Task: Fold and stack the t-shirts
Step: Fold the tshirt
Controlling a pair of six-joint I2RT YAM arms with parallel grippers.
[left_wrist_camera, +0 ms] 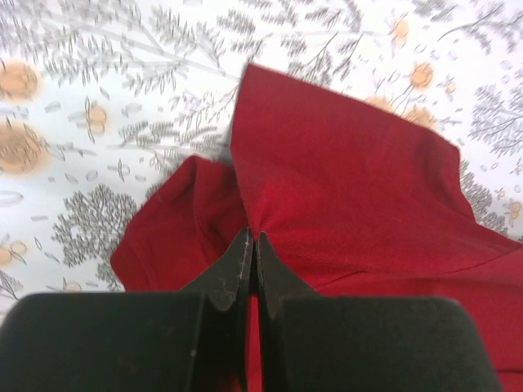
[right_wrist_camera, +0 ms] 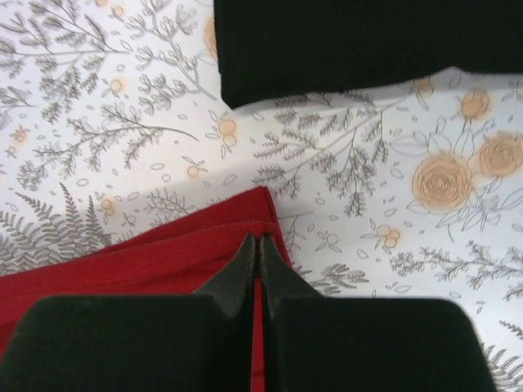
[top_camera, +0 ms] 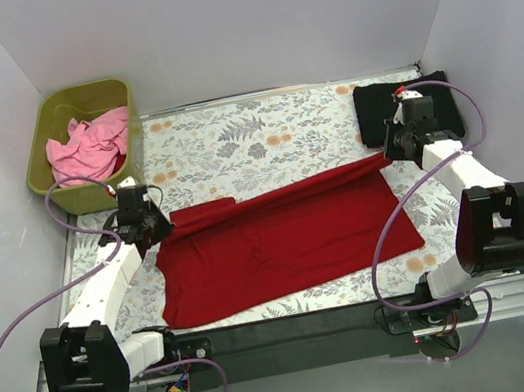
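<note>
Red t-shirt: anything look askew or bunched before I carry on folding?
Yes. The dark red t-shirt lies askew: its far edge slants, farther back at the right gripper than at the left gripper. The cloth puckers into a bunch at the left pinch, with a flap sticking out beside it. Nothing looks damaged.

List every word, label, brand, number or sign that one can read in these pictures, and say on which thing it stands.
There is no text to read in any view.
The red t-shirt, the black t-shirt and the pink t-shirt are plain, with no print or tag showing.
The green bin has no label.
The flowered table cloth shows only plants and blossoms.
</note>
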